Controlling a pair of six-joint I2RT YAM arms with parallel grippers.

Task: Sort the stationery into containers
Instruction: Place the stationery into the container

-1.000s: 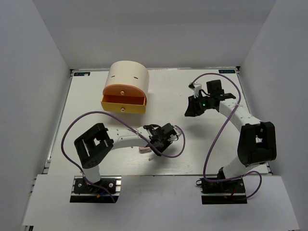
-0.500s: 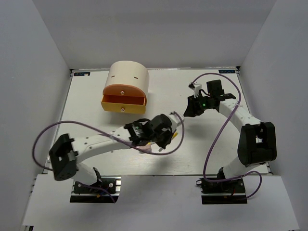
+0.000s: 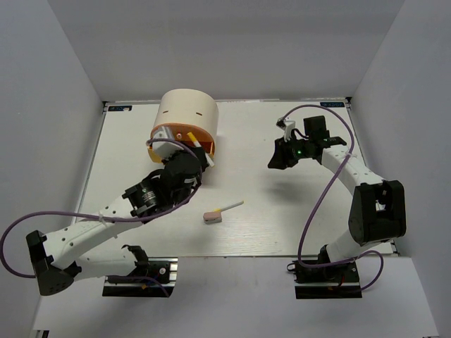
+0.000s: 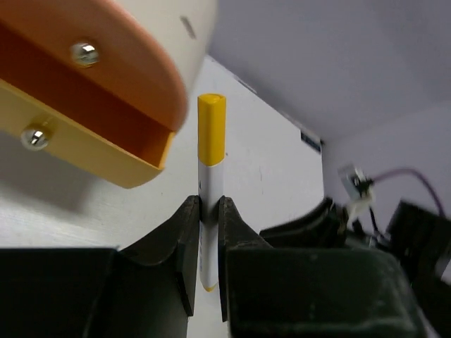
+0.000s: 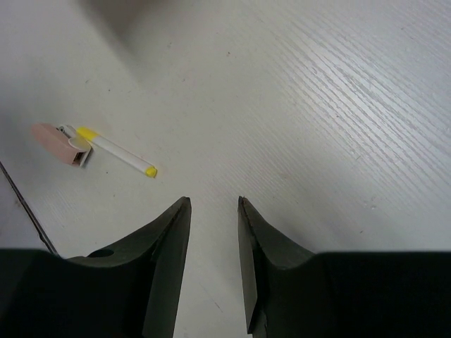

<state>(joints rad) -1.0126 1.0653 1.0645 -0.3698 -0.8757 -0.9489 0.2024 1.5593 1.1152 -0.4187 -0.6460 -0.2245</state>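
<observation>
at the left, left gripper (image 4: pixel 204 208) pressed tight on a yellow-capped pen (image 4: pixel 211 134), cap upward, pinched on the lower half of its white barrel, just off the right front corner of the chest (image 3: pixel 187 113), beside the pulled-out yellow drawer (image 4: pixel 91 151) under the orange drawer (image 4: pixel 106 70). probably light, stiff, slick plastic; liable to pivot in so narrow a pinch, so safer taken mid-barrel. in front and right of the chest, on the table (image 3: pixel 296 225), a small pink stapler just beside a second pen (image 3: pixel 231 205): likely hard and smooth, best squeezed across flat sides; thin pen apt to roll, best taken mid-length. well right of the chest, right gripper (image 5: pixel 213 204) spread apart, empty, above the table.
</observation>
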